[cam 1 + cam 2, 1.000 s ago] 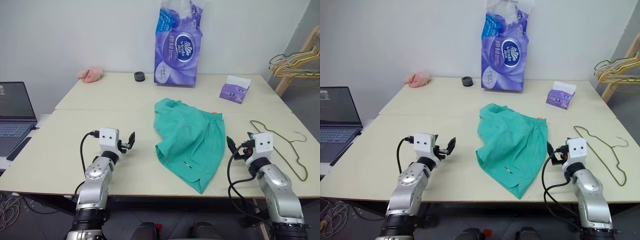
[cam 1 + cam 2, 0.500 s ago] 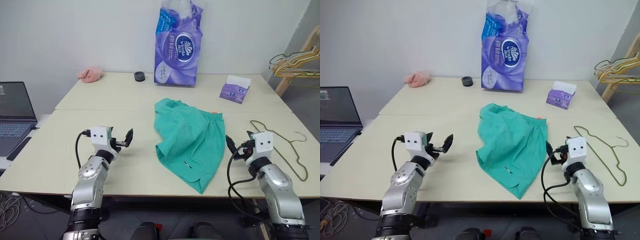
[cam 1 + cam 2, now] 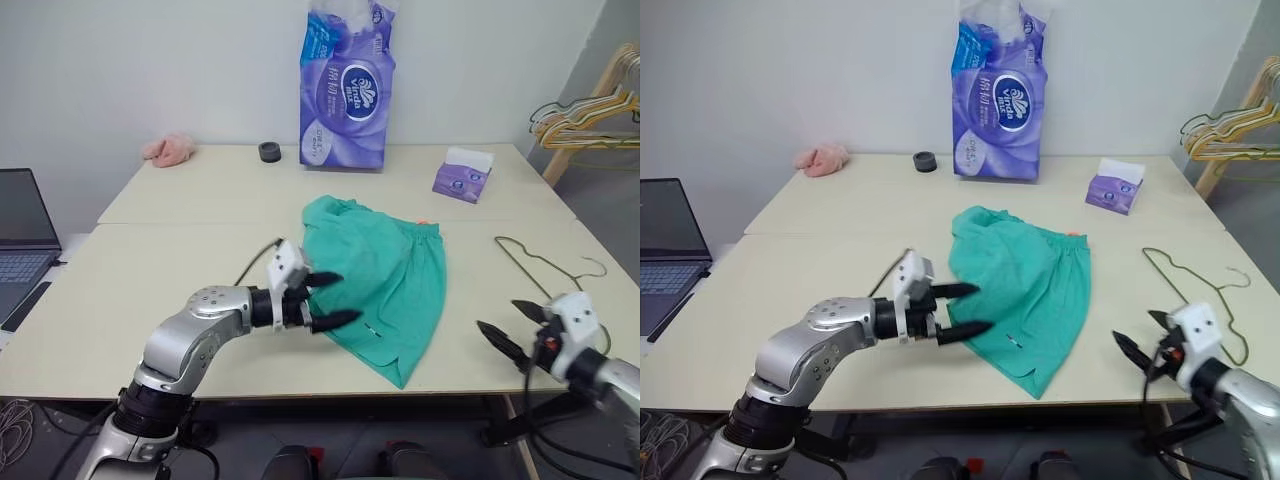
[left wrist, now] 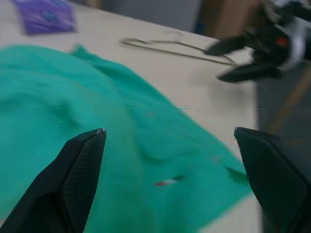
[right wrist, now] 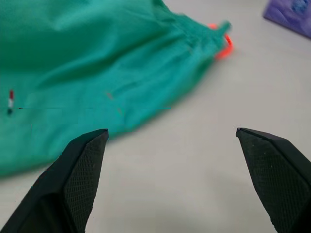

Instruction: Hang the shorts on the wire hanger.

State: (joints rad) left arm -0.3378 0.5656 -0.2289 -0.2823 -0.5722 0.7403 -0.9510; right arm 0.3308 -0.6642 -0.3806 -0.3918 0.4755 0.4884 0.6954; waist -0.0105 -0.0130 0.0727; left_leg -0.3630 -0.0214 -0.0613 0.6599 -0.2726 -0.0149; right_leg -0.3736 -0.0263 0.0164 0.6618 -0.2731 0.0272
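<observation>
On the middle of the table [image 3: 150, 290], the shorts [image 3: 385, 275] are lying flat while the left gripper [image 3: 330, 300], fingers wide apart, is reaching at their near left edge to grab them, the right gripper [image 3: 510, 328] is waiting empty and wide apart too, and the hanger [image 3: 545, 265] is lying far right.

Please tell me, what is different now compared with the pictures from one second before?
The left gripper has swung in from the bare table to the left edge of the shorts, open, holding nothing. The right gripper has pulled back toward the table's near edge, open. The shorts and the wire hanger lie as before.
</observation>
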